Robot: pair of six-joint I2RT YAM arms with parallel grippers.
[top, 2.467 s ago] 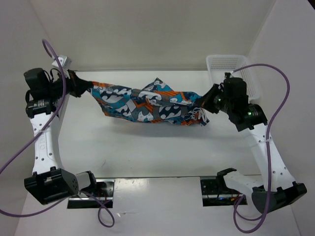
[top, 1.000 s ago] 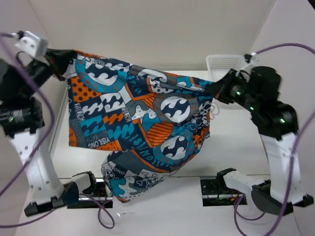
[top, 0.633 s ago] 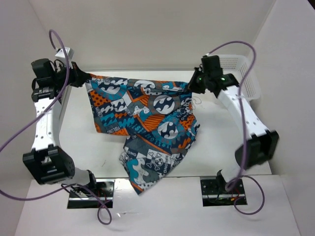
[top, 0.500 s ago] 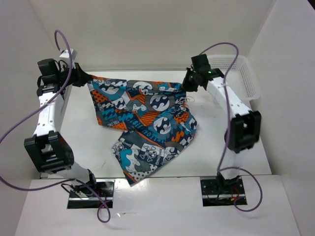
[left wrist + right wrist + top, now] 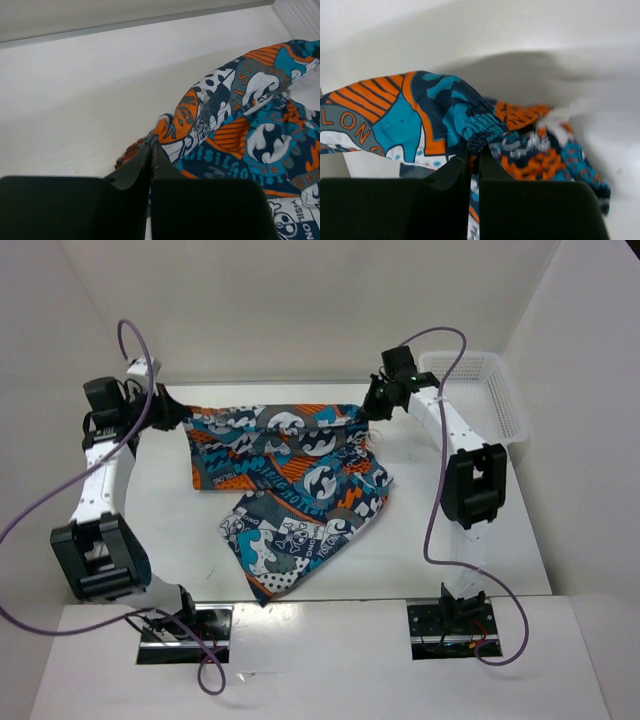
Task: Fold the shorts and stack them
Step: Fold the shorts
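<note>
The shorts (image 5: 290, 490) are lying mostly spread on the worktop (image 5: 170, 540), from left of centre to the middle. The waistband is running along the far edge and the rest is fanning out toward the near edge. One leg is trailing diagonally, and its tip is reaching the near edge a little left of the middle. The right side is bunching up in creases, not lying flat. The orange, teal, white and black print with round badges is facing up.

Your left end effector (image 5: 170, 412) is sitting near the far left corner, fingers pressed together and pinching the left end of the waistband. In the left wrist view the fingertips are nipping a small peak of orange-edged cloth, raised well above the surface. Your right end effector (image 5: 372, 410) is sitting at the far edge, right of the middle, also pressed together and pinching the waistband's other end. The right wrist view is showing puckered teal elastic going straight in between the fingers. The waistband is stretching between the two fairly straight, with some slack wrinkles.

A white mesh basket (image 5: 480, 390) is standing in the far right corner, apart from the shorts and just beyond your right arm. Purple cables (image 5: 40, 510) are looping off both arms, the left one out past the left edge.
</note>
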